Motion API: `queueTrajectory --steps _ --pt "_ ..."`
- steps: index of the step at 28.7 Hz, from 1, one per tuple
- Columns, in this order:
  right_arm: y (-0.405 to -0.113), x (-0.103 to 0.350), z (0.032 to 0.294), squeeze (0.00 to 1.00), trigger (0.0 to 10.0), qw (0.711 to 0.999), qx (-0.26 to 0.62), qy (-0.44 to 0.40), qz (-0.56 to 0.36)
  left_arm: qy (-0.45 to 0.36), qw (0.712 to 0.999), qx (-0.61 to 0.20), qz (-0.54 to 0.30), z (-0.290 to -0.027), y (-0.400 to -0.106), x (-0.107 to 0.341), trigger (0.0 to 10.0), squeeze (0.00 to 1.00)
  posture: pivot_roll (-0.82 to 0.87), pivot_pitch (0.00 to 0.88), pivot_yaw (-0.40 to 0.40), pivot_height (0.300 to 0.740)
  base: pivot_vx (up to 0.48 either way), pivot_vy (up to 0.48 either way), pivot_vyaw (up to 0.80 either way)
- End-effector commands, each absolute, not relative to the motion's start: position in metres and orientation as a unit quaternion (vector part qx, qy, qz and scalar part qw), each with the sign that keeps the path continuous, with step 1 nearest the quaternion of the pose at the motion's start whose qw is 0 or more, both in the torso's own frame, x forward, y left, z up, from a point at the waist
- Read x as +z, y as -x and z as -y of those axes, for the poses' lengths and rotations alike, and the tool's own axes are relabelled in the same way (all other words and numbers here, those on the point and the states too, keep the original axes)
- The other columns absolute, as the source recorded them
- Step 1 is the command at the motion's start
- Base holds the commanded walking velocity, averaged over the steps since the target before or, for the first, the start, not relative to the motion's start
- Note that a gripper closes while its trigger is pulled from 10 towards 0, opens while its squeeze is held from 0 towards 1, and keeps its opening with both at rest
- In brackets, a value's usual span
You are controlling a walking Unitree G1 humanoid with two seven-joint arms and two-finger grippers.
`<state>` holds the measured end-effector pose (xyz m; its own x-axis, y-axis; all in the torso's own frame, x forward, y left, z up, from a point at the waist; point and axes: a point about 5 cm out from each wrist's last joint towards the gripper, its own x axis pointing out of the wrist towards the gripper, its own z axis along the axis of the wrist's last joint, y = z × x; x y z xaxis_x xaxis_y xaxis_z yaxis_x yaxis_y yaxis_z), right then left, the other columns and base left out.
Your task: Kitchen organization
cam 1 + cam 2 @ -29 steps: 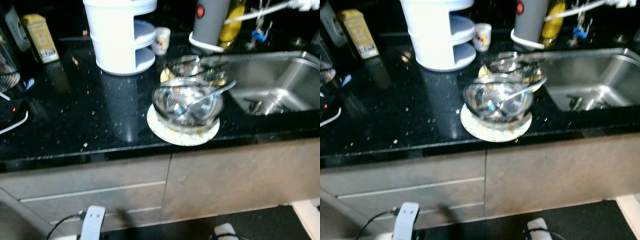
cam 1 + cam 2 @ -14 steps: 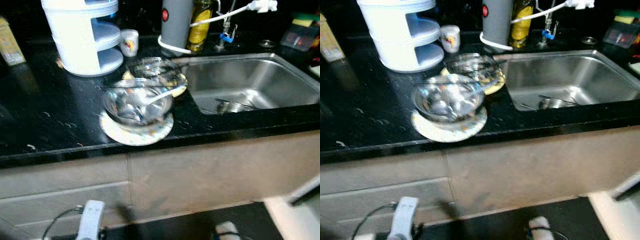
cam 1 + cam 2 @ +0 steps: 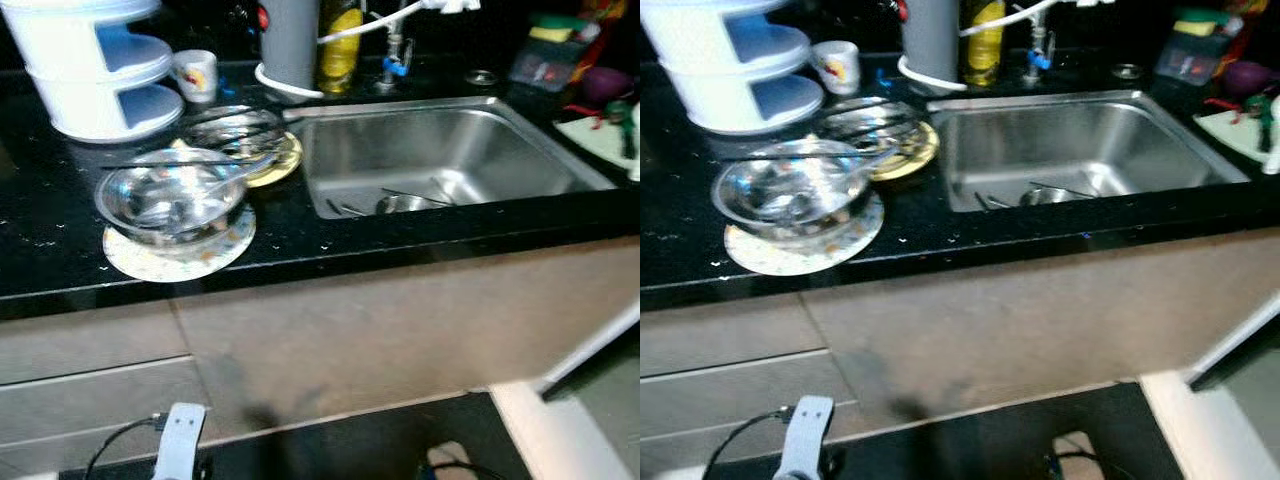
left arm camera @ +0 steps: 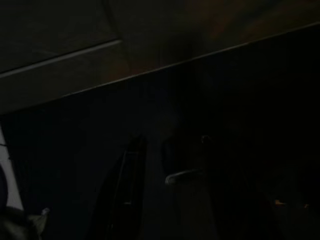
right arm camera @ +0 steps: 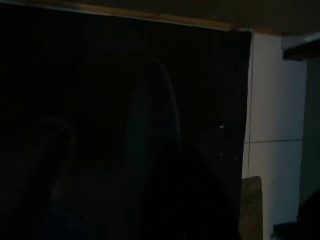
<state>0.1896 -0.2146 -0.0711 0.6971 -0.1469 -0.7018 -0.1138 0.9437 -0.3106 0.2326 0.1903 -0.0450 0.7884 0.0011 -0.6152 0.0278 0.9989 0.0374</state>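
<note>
Both arms are moving slowly, low by the cabinet fronts; in the dark wrist views I cannot tell whether the left jaws [image 4: 165, 200] or the right jaws [image 5: 150, 200] are spread or pressed together.

Up on the black desk [image 3: 40, 250], a glass bowl [image 3: 172, 196] sits on a round speckled plate [image 3: 180, 248]. A spoon [image 3: 232, 172] lies in it, handle pointing back and to the right, toward the sink. Just behind, a second glass bowl [image 3: 232, 130] rests on a yellow plate [image 3: 278, 165].

The steel sink [image 3: 440, 150] holds a few utensils [image 3: 400, 200]. Behind stand a white tiered container [image 3: 90, 70], a small cup [image 3: 194, 74], a grey appliance [image 3: 288, 40] and a yellow bottle [image 3: 340, 45]. Pale cabinet fronts [image 3: 380, 330] run below.

Since half a second ago the camera has swung right: bowls sit further left in view, sink centred.
</note>
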Motion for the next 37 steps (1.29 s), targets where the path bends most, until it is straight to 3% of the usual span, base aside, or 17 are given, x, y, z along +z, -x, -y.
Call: queueTrajectory --steps 1,14,28,37 --pt "-0.1818 -0.0747 0.2182 0.0 10.0 0.899 -0.012 0.17 -0.403 -0.025 0.939 -0.006 -0.342 -0.1928 -0.2238 -0.0513 10.0 0.0 -0.07 0.194 -0.023 0.74 0.0 -0.368 0.0" --pt "-0.1831 -0.074 0.2177 0.0 10.0 0.901 -0.01 0.169 -0.399 -0.01 0.94 0.019 -0.341 -0.1977 -0.2249 -0.0507 10.0 0.0 -0.08 0.189 -0.022 0.74 0.0 -0.333 0.0" --pt "-0.1837 -0.0738 0.2167 0.0 10.0 0.902 -0.008 0.169 -0.397 0.001 0.944 0.032 -0.329 -0.2019 -0.2278 -0.0477 10.0 0.0 -0.08 0.177 -0.018 0.74 0.0 0.478 0.0" --pt "-0.1858 -0.0726 0.2168 0.0 10.0 0.904 -0.009 0.169 -0.394 -0.052 0.949 -0.019 -0.311 -0.1982 -0.2321 -0.0433 10.0 0.0 -0.07 0.175 -0.016 0.74 0.0 0.0 0.0"
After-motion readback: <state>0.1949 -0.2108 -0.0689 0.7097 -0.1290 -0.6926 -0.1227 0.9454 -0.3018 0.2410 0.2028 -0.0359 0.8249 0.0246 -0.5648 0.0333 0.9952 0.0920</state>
